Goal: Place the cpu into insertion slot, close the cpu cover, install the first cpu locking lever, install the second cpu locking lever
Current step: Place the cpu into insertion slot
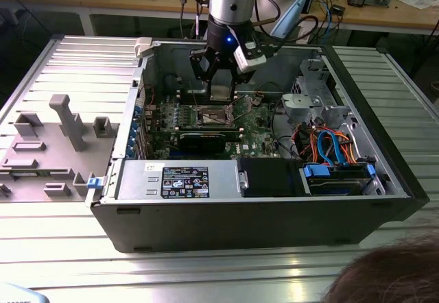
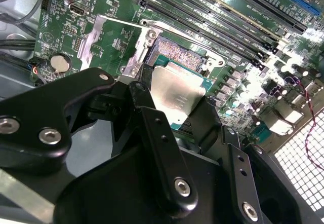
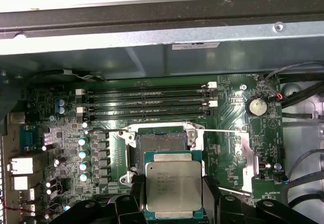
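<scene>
The gripper [image 1: 219,77] is clenched on the cpu [image 3: 172,183], holding it close over the insertion slot [image 3: 162,142], toward the far wall of the case [image 1: 274,227]. The cpu cover [image 3: 244,153] lies swung open beside the slot.

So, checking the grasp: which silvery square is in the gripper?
The cpu, the solid-topped chip; the cpu cover is an open frame beside the insertion slot.

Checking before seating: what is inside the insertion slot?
The insertion slot shows bare contacts, with no chip seated in the visible part. The cpu, gripped over it, hides the rest.
</scene>
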Action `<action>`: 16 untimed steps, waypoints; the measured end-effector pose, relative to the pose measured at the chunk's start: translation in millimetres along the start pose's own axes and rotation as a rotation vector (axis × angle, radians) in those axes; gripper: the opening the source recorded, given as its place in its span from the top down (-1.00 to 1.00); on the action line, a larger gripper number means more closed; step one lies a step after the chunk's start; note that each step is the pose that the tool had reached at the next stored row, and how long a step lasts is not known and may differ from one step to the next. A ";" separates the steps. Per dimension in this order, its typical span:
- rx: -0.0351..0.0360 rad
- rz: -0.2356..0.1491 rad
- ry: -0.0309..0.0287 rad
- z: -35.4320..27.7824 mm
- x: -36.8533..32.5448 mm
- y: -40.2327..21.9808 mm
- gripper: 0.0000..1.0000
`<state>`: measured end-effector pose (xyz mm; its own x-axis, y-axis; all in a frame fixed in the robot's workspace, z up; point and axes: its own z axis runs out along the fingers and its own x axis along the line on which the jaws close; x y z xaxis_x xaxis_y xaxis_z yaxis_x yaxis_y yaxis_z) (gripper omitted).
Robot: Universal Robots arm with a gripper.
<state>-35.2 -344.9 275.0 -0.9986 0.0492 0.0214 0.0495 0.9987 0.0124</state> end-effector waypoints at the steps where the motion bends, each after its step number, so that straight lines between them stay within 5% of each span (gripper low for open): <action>1: 0.0000 0.001 0.0000 0.0 0.0 0.0 -0.08; 8: -0.0003 0.011 -0.0001 0.2 0.0 0.0 -0.08; 12: -0.0016 0.072 -0.0009 1.0 0.0 0.0 -0.08; 16: -0.0018 0.081 -0.0010 1.1 0.0 0.0 -0.08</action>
<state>-35.2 -344.9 273.9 -0.9913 0.1296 0.0214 0.1298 0.9915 0.0125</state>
